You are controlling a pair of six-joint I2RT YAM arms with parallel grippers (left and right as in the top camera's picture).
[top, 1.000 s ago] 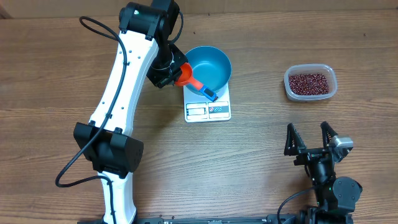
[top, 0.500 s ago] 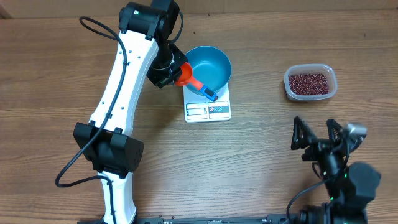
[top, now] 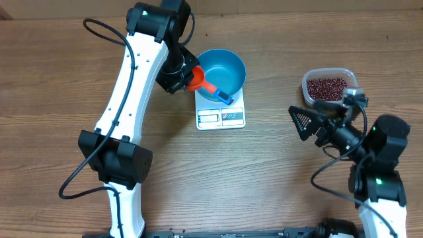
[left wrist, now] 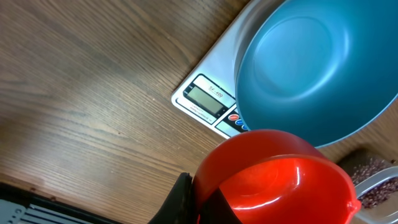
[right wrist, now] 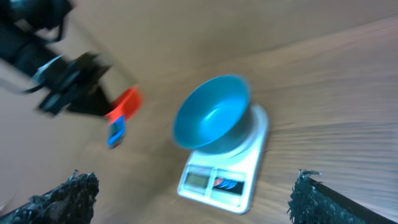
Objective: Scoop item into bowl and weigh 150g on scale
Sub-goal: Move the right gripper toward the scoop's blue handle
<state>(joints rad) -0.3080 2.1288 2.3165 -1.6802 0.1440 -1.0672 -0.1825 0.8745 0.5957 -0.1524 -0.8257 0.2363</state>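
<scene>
The blue bowl (top: 223, 69) stands on the white scale (top: 221, 116), and no beans show inside it. My left gripper (top: 176, 75) is shut on an orange-red scoop (top: 195, 80) at the bowl's left rim; the scoop's blue handle end (top: 225, 99) lies over the scale. In the left wrist view the scoop (left wrist: 273, 180) fills the bottom, with one finger (left wrist: 181, 200) against it, the bowl (left wrist: 317, 68) beyond. The beans (top: 328, 87) lie in a clear tub at the right. My right gripper (top: 305, 122) is open, raised, pointing left toward the scale (right wrist: 224, 177) and bowl (right wrist: 211, 118).
The clear plastic tub (top: 351, 96) sits just behind my right arm, close to its wrist. The left arm's white links (top: 125, 86) stretch from the front left up to the bowl. Bare wooden table (top: 264, 172) lies between the scale and the front edge.
My right arm has lifted from the front edge and swung back and left, its open fingers now pointing at the scale beside the tub. The left arm and scoop have stayed put.
</scene>
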